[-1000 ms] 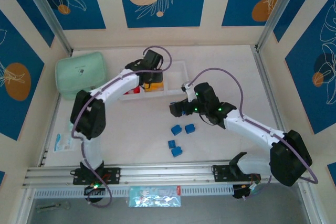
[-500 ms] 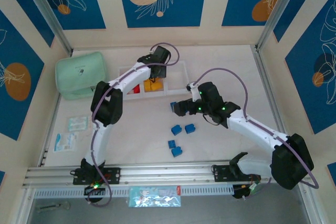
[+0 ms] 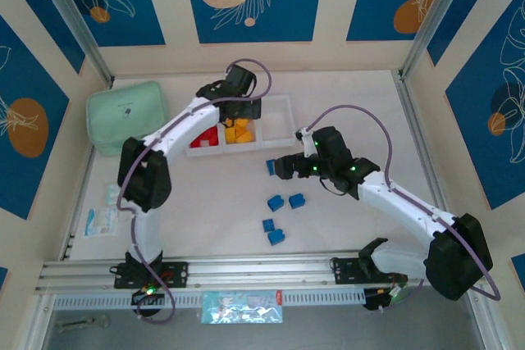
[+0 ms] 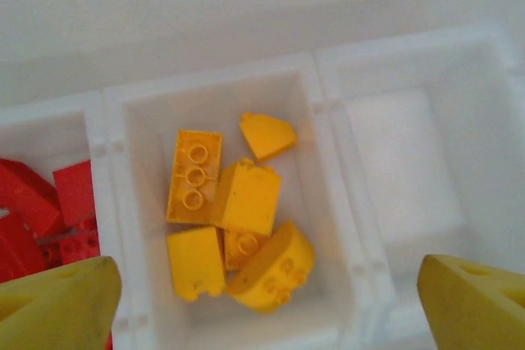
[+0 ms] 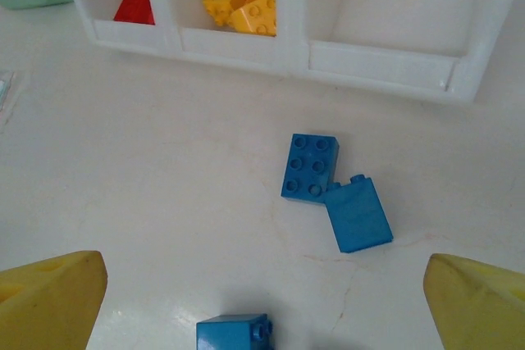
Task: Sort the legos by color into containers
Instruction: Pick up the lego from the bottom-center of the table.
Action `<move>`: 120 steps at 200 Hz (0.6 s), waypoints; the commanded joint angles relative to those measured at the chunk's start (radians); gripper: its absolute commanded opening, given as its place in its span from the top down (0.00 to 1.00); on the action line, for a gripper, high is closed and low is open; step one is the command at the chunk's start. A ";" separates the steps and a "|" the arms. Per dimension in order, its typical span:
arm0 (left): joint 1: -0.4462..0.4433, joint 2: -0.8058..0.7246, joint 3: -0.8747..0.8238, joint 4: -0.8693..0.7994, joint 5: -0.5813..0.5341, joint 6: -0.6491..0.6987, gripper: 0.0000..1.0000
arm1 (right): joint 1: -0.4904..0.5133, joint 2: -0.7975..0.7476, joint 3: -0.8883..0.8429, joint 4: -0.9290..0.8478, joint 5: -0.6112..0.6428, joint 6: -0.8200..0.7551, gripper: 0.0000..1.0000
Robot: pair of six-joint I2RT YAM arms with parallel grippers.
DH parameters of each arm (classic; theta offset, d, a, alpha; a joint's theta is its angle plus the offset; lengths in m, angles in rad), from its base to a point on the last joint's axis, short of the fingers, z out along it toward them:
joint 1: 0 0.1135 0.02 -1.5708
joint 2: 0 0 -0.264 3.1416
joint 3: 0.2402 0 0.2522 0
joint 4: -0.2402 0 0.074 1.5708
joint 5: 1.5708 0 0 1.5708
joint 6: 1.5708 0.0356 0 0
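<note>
The right gripper [image 3: 279, 170], yellow fingers [image 5: 51, 294] spread wide and holding nothing, hangs low over the table [image 5: 148, 161] at the centre of the overhead view, facing 2 blue bricks [image 5: 310, 167] that lie touching just ahead of it, between its fingers and the white tray [image 5: 377, 67] along the top of the right wrist frame. The studded brick of the pair has its long axis running up the frame toward the tray, tilted slightly right, and the smooth sloped brick [image 5: 358, 215] meets its lower right corner. Directly beyond them sits the tray's bare right-hand compartment [image 5: 402, 6], judged the home for blue, so the right arm is plainly the nearer for this pick. The left gripper [image 3: 244, 112], likewise parted and empty, hovers at upper centre over the middle compartment [image 4: 308, 170], where about 6 yellow bricks [image 4: 246, 194] lie heaped; red bricks [image 4: 49, 202] fill the compartment to its left. A loose cluster [image 3: 276, 202] of 4 blue pieces sits at lower centre of the overhead view. Another blue brick [image 5: 234, 334] is cut off by the bottom edge of the right wrist frame, the red pile by the left edge of the left wrist frame, so the reds cannot be counted
</note>
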 commanded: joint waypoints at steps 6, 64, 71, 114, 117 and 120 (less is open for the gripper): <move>-0.024 -0.125 -0.133 0.032 0.091 -0.006 0.00 | -0.009 -0.012 0.041 -0.091 0.044 0.046 0.01; -0.072 -0.412 -0.507 0.163 0.216 -0.099 0.01 | -0.035 0.008 0.062 -0.217 0.039 0.093 0.01; -0.087 -0.447 -0.555 0.184 0.230 -0.112 0.01 | -0.039 0.013 0.062 -0.232 0.035 0.102 0.01; -0.183 -0.615 -0.776 0.257 0.237 -0.221 0.01 | -0.030 0.073 0.074 -0.328 0.022 0.158 0.03; -0.188 -0.624 -0.788 0.262 0.236 -0.229 0.01 | -0.027 0.078 0.074 -0.333 0.025 0.163 0.03; -0.196 -0.636 -0.798 0.267 0.233 -0.236 0.01 | -0.023 0.083 0.074 -0.339 0.027 0.169 0.04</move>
